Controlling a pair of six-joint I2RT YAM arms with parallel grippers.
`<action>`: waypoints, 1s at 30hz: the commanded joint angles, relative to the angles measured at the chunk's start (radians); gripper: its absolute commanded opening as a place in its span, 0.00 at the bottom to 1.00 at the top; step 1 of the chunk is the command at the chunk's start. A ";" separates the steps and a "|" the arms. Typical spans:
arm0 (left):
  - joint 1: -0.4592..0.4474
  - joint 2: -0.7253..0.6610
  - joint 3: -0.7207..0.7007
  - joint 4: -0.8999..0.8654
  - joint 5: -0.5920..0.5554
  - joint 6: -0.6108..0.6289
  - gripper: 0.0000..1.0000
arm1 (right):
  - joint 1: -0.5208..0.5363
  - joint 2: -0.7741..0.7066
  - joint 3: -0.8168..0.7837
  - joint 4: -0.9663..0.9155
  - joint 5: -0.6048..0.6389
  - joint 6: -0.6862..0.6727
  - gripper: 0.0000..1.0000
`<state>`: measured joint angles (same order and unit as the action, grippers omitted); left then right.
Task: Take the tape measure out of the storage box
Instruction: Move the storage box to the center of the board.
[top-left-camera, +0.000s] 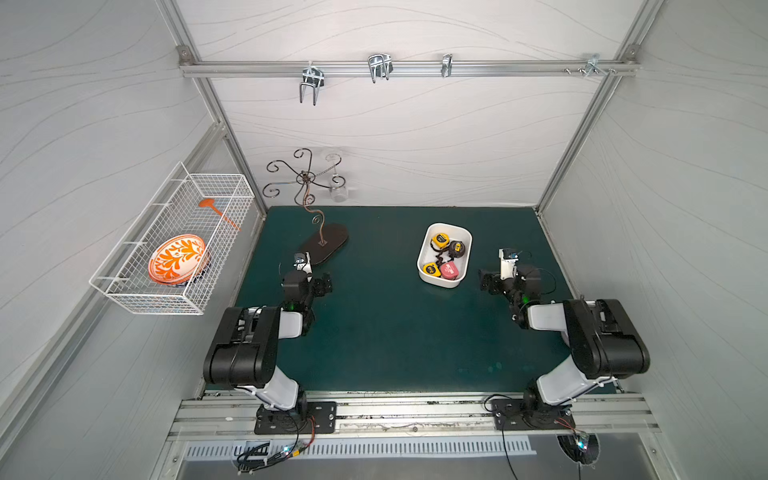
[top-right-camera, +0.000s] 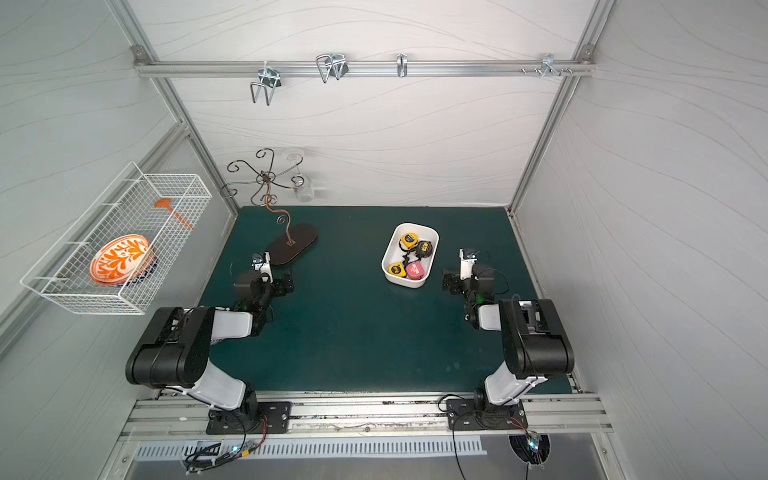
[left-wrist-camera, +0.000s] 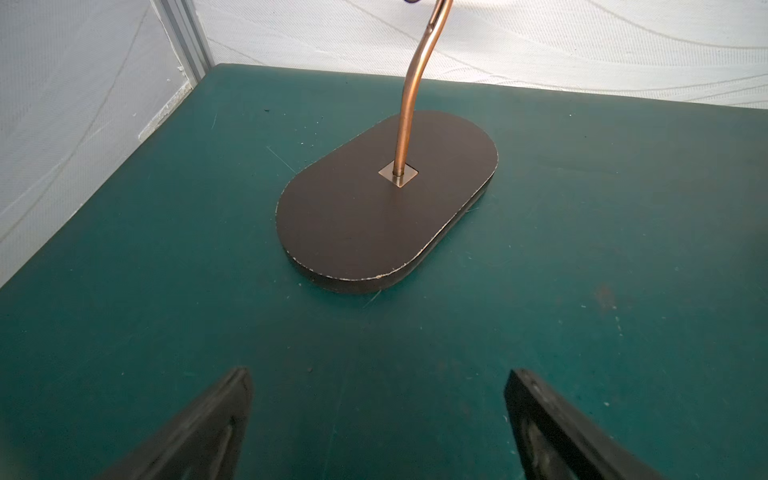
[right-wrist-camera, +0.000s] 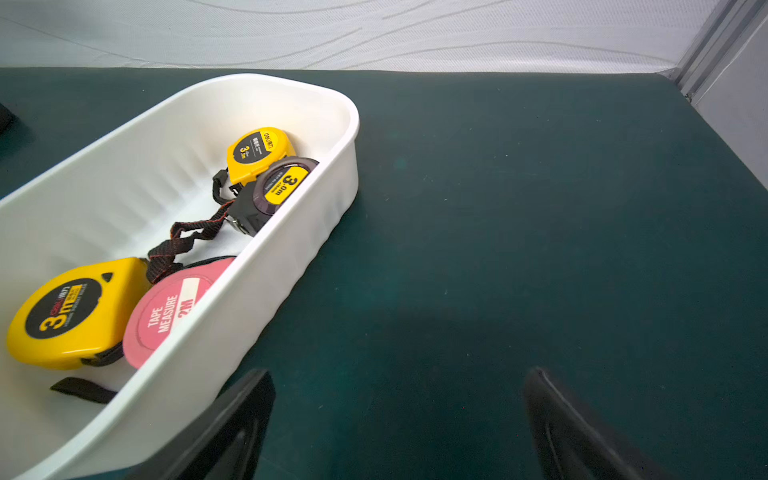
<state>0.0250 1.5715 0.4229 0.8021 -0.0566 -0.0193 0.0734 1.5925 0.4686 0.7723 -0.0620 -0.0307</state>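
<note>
Twin high overhead views, whole table (top-left-camera: 395, 332) — wrist cameras low, close, seemingly rearward; storage box (right-wrist-camera: 291, 249) in three.

The pink tape measure (right-wrist-camera: 166, 316) is partly hidden by the storage box (right-wrist-camera: 291, 249) wall. The stand's rod (left-wrist-camera: 404, 124) is cut off at the edge.

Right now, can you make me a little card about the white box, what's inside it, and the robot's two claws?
box: white storage box, on the green table
inside: far yellow tape measure, black tape measure, near yellow tape measure, pink tape measure
left claw: open, empty, facing the dark stand base
right claw: open, empty, beside the box, outside it
taken out: nothing yet
</note>
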 joint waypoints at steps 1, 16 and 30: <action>-0.003 -0.023 0.007 0.013 -0.005 0.001 1.00 | -0.003 -0.019 -0.008 -0.016 -0.006 0.007 0.99; -0.004 -0.022 0.008 0.011 -0.007 0.001 1.00 | -0.002 -0.018 -0.005 -0.017 -0.008 0.007 0.99; -0.070 -0.254 0.220 -0.569 -0.135 -0.025 0.99 | 0.059 -0.228 0.317 -0.674 0.126 0.103 0.99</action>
<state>-0.0288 1.3743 0.5388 0.4488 -0.1513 -0.0231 0.1211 1.3689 0.7235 0.3344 0.0628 0.0120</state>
